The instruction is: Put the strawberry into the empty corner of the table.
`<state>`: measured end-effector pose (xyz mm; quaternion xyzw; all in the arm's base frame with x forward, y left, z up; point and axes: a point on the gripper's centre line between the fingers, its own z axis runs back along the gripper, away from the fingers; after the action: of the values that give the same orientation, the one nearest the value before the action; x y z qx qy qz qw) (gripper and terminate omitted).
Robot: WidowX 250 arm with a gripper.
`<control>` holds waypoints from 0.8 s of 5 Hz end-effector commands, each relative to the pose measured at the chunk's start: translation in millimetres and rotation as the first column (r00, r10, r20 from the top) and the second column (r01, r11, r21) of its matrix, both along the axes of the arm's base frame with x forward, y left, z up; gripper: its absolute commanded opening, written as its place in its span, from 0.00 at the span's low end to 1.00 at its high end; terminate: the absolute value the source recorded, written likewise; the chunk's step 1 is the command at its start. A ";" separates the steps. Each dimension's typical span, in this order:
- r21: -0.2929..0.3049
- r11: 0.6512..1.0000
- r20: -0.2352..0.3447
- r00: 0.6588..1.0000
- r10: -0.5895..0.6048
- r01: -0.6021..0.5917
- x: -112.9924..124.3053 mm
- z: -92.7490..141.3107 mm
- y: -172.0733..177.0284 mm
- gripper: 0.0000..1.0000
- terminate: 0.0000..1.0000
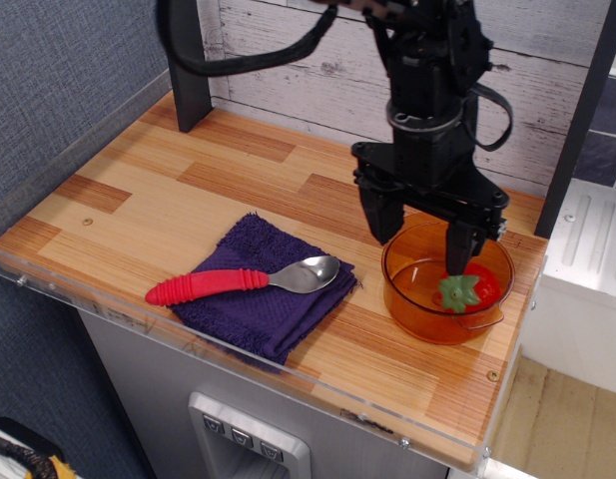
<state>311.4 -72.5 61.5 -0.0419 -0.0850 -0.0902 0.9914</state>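
Note:
The strawberry [470,287], glossy red with a green cap, lies inside an orange see-through bowl [415,303] at the right of the table [138,190]. My black gripper [420,238] is open and hangs over the bowl's left half. One finger is just outside the bowl's left rim and the other is inside, right above the strawberry. It holds nothing. The empty corner [83,195], bare wood with a dark-brown plank, is at the far left by the blue-grey fabric wall.
A purple towel [250,309] lies at the front middle, with a spoon [238,281] with a red handle on it. A dark post [186,70] stands at the back left, a white plank wall runs behind, and a clear acrylic rim [238,364] edges the front.

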 end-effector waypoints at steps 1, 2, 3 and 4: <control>0.008 0.999 0.059 0.997 -0.052 0.052 3.3 12.3 -21.5 1.00 0.00; 0.023 0.997 0.044 0.996 -0.071 0.070 6.0 6.8 -27.0 1.00 0.00; 0.027 0.997 0.031 0.997 -0.070 0.070 8.6 1.3 -28.7 1.00 0.00; 0.031 0.997 0.028 0.997 -0.068 0.067 9.6 -0.7 -29.5 1.00 0.00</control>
<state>316.3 -96.8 49.9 -0.0274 -0.0787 -0.1169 0.9896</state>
